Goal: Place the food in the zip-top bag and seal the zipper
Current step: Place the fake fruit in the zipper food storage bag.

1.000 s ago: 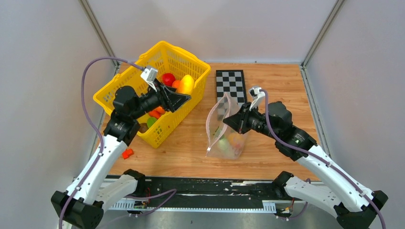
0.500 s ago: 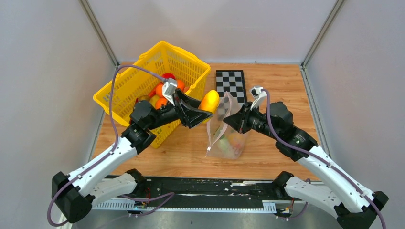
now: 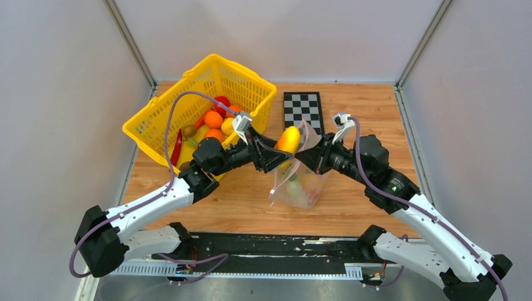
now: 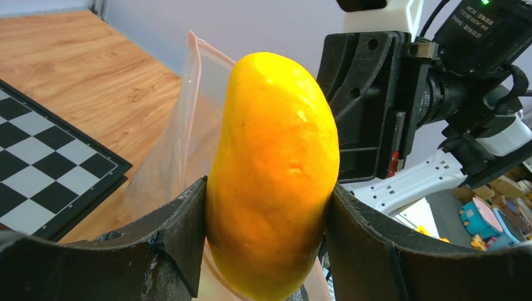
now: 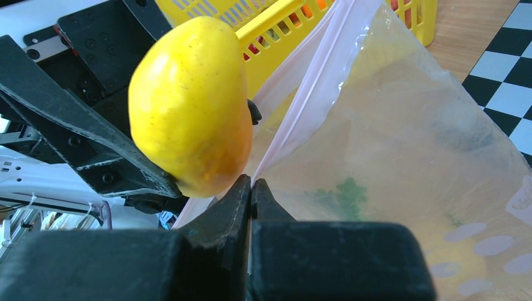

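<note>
My left gripper (image 3: 283, 149) is shut on a piece of the food, a yellow-orange mango (image 3: 289, 138), and holds it at the open mouth of the zip-top bag (image 3: 300, 190). In the left wrist view the mango (image 4: 273, 169) fills the space between both fingers, with the bag (image 4: 179, 150) right behind it. My right gripper (image 5: 252, 184) is shut on the bag's mouth edge, pinching the pinkish zipper (image 5: 312, 97) and holding the bag (image 5: 414, 138) up. Other food (image 3: 302, 185) lies inside the bag, among it a green piece (image 5: 346, 194).
A yellow basket (image 3: 188, 84) with several more toy fruits (image 3: 214, 120) stands at the back left. Behind the bag, a black-and-white checkerboard (image 3: 303, 108) lies flat on the wooden table (image 3: 370, 119). Grey walls close in three sides.
My left arm has swung right from the basket, carrying the mango to the bag's mouth. The right gripper and the bag have stayed in place.
</note>
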